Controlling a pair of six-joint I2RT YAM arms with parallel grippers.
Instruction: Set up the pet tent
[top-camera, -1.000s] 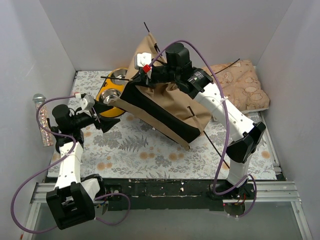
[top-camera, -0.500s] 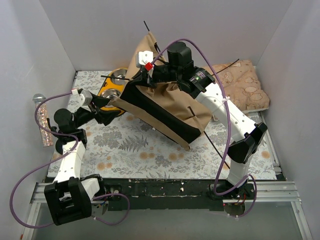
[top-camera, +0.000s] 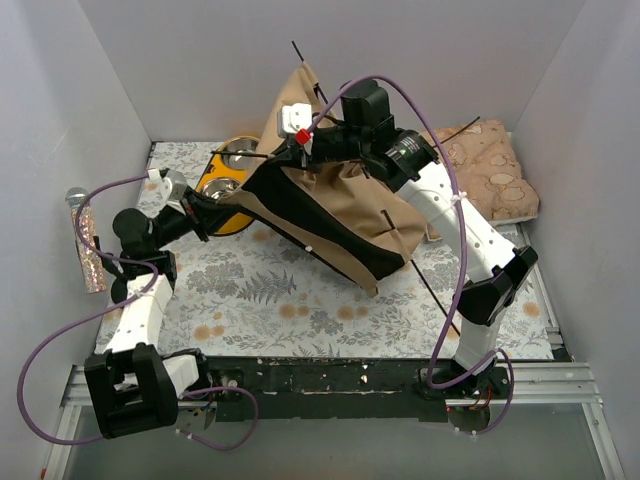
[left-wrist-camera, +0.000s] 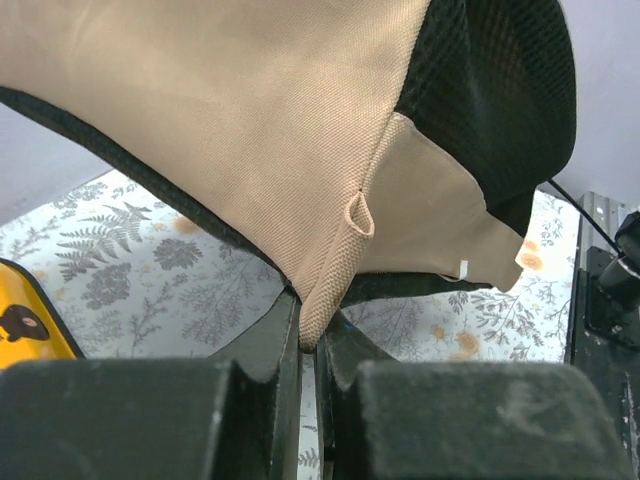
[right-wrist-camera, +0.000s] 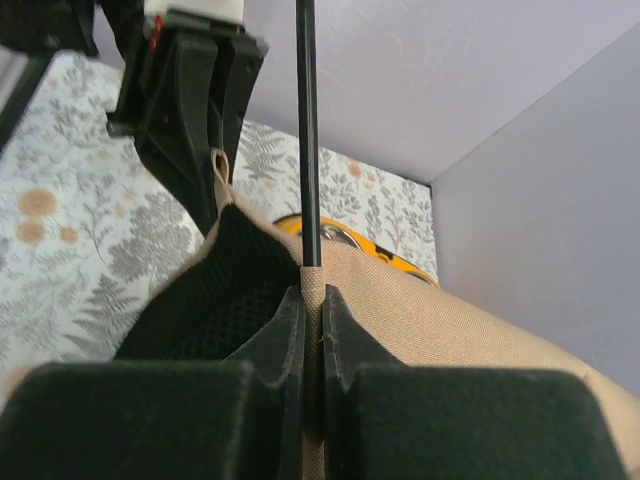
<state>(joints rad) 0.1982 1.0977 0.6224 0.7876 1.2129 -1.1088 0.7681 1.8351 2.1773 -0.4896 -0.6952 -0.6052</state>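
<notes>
The pet tent (top-camera: 340, 215), tan canvas with black trim and a black mesh underside, is held up off the floral mat, slumped. My left gripper (top-camera: 222, 205) is shut on the tent's lower left corner; in the left wrist view its jaws (left-wrist-camera: 308, 330) pinch a tan fabric tip just below a small loop (left-wrist-camera: 360, 213). My right gripper (top-camera: 292, 150) holds the tent's top. In the right wrist view it (right-wrist-camera: 312, 300) is shut on a tan sleeve from which a thin black pole (right-wrist-camera: 307, 130) rises. Other pole ends (top-camera: 298, 52) stick out above.
A yellow double steel bowl (top-camera: 218, 182) stands behind the tent's left corner. A pinkish patterned cushion (top-camera: 490, 175) lies at the back right. A glittery stick with a silver head (top-camera: 88, 245) leans on the left wall. Grey walls close in three sides.
My left arm reached right to the tent's lower left corner and its jaws closed on the fabric. The right gripper kept its hold and the tent shifted slightly.
</notes>
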